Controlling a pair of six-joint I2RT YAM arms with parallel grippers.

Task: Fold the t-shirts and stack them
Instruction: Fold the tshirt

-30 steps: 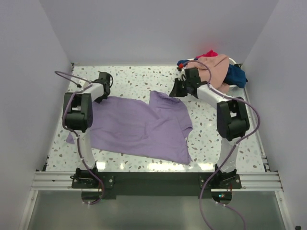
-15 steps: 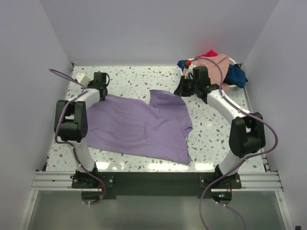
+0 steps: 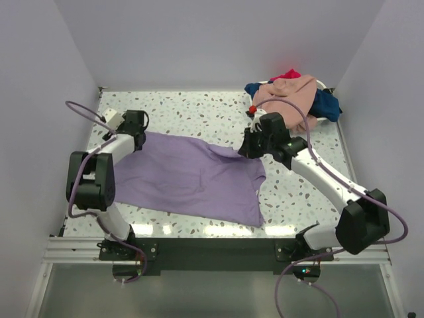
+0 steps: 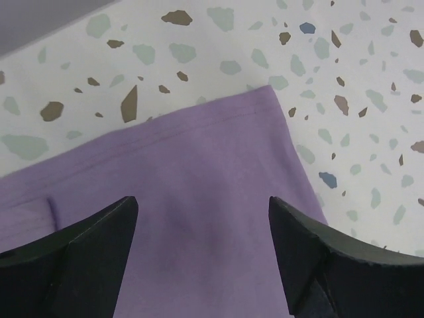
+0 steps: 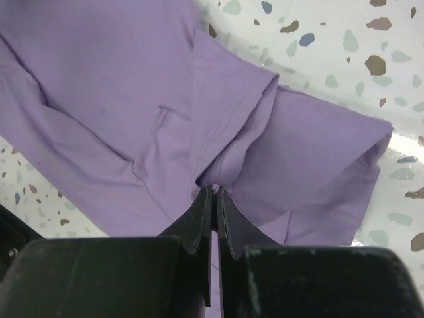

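The lavender t-shirt [image 3: 192, 179] lies spread on the surface [image 3: 199, 112] left of the heaped shirts [image 3: 298, 93], the left gripper [image 4: 202, 212] with jaws wide over its corner, the right gripper [image 5: 213, 192] with jaws shut on a thin pinch that could slip and bunch it.

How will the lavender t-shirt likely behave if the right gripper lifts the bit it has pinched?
Probably floppy: the lavender t-shirt bunches into soft folds around the shut right gripper, so only the pinched part should rise while the rest drapes. It looks thin and light, lying flat on the table. Pushed, it would likely wrinkle rather than slide.
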